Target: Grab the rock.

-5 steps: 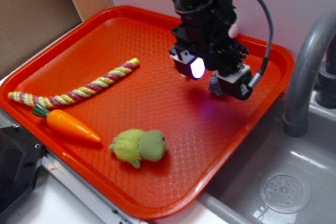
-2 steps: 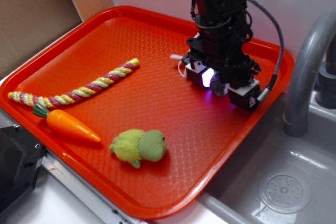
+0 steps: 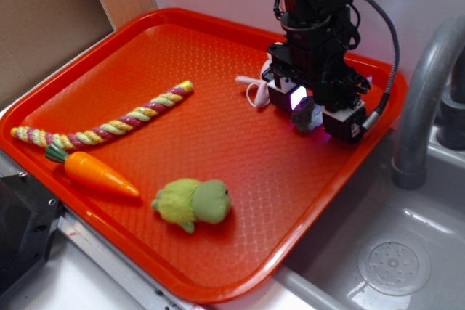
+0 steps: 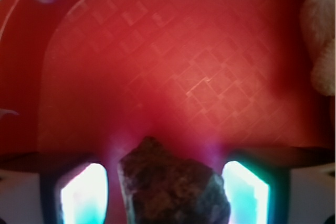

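Even, soft light is seen outside, with faint shadows. In the wrist view, glare is cast by two glowing pads [image 4: 84,195] and the tray [image 4: 157,66] is blurred.

Contents counted, all placed relative to the one orange-red textured plastic tray [image 3: 182,56]:

- One dark grey-brown lumpy rock [image 3: 307,116], near the far right rim.
- One braided multicolour rope toy [image 3: 109,127], left half.
- One orange plastic carrot with green top [image 3: 94,172], near the front left rim.
- One green plush toy [image 3: 193,203], front centre.
- One pale plush animal [image 3: 256,92], partly hidden, far side.
- One grey curved metal faucet [image 3: 421,99], outside the right rim.
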`<act>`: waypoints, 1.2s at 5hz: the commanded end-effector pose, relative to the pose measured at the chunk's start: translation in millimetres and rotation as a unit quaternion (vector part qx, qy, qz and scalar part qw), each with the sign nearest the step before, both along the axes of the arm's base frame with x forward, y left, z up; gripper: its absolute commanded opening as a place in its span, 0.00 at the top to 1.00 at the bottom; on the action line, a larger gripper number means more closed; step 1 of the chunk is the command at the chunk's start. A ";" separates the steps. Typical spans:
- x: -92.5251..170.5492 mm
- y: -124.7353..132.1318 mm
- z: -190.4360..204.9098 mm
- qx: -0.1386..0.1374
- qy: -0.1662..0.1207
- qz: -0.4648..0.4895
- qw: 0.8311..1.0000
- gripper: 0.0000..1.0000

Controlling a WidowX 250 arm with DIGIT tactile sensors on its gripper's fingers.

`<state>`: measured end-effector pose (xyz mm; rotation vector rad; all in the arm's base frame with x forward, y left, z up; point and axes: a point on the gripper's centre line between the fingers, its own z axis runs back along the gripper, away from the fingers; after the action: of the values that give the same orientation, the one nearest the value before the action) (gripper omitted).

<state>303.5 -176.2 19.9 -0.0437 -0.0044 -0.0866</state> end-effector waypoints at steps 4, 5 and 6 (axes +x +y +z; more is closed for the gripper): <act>-22.0 50.9 69.0 0.018 -0.040 -0.002 0.999 1.00; -42.8 76.9 118.4 0.004 -0.065 0.036 0.997 1.00; -72.4 93.6 162.0 0.005 -0.097 0.071 0.993 1.00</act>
<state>233.7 -82.4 175.4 -0.0167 -0.1624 0.0376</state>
